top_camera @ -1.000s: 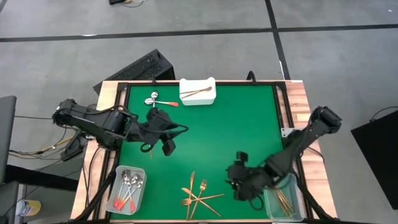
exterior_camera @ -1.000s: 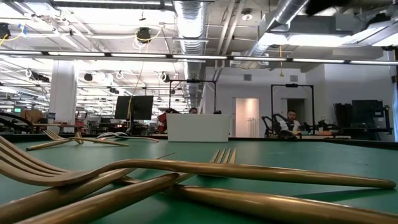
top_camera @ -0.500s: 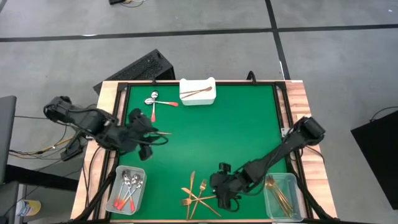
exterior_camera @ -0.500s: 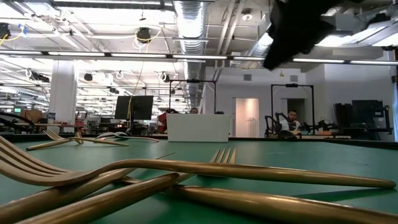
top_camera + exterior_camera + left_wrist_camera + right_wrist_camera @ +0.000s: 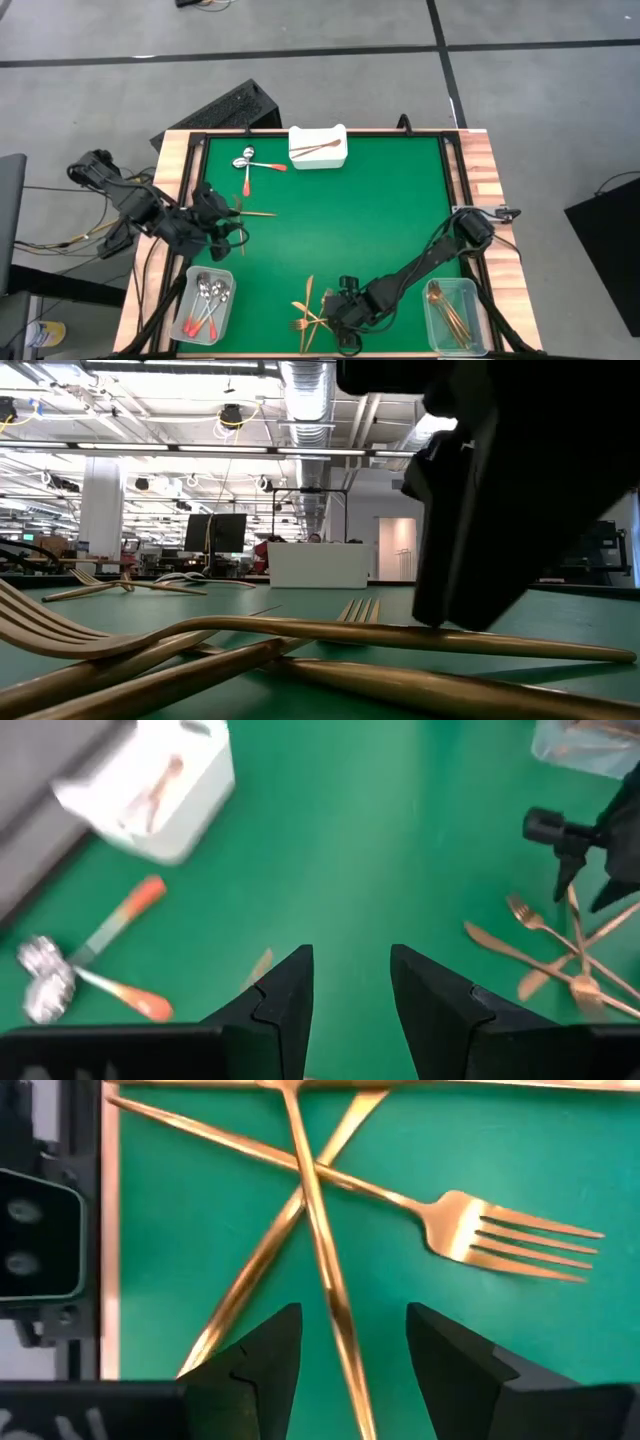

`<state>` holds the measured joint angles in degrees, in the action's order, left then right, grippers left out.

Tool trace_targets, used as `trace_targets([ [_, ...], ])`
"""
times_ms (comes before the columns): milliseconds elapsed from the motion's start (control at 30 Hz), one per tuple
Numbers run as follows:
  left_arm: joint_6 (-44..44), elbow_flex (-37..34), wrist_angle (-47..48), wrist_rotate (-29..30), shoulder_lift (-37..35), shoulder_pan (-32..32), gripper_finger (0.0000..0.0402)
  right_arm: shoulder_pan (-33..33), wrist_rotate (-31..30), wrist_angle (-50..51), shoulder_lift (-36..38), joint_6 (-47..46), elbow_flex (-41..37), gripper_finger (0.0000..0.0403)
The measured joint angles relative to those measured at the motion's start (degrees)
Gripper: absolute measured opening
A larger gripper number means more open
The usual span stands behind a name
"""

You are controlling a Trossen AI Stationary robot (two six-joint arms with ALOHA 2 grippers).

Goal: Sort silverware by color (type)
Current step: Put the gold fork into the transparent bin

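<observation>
Several gold forks and knives (image 5: pixel 312 315) lie crossed on the green mat near its front edge. My right gripper (image 5: pixel 350 1320) hangs open just over them, its fingers on either side of one gold handle (image 5: pixel 318 1230) without touching it; a gold fork (image 5: pixel 500 1235) lies beyond. In the low view it is the dark mass (image 5: pixel 500 510) above the gold handles. My left gripper (image 5: pixel 228 228) stands open at the mat's left side, nothing between its fingers (image 5: pixel 290 990). A thin copper piece (image 5: pixel 258 213) lies flat on the mat beside it. Two red-handled spoons (image 5: pixel 248 163) lie at the far left.
A clear bin (image 5: pixel 205 303) with red-handled spoons stands at the near left, and a clear bin (image 5: pixel 452 310) with gold pieces at the near right. A white tray (image 5: pixel 318 147) at the far edge holds a copper piece. The mat's middle (image 5: pixel 350 220) is bare green.
My right gripper has come down and gone from beside the right bin toward the table's left and near edge, ending over the gold pile. My left gripper has drawn back from the mat's middle toward the left edge; the thin copper piece now shows on the mat.
</observation>
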<state>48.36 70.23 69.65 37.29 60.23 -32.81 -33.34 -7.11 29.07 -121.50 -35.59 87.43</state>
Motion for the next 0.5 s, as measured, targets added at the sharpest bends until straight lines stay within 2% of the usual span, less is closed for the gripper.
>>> trace_targets([
  [200, 6.5, -4.2, -0.4, -6.3, 0.3, -0.6, 0.0121, 0.3, 0.8, 0.3, -1.6, 0.3, 0.4, 0.0167],
  [367, 8.4, -6.8, -3.5, -6.4, 0.5, -1.7, 0.0121, 0.9, 1.1, 1.5, -1.5, 0.7, 0.2, 0.0126],
  [500, 8.4, -7.1, -6.2, -5.9, 0.9, -1.7, 0.0121, 1.7, 2.9, 2.2, -1.5, -1.7, 0.2, 0.0066],
])
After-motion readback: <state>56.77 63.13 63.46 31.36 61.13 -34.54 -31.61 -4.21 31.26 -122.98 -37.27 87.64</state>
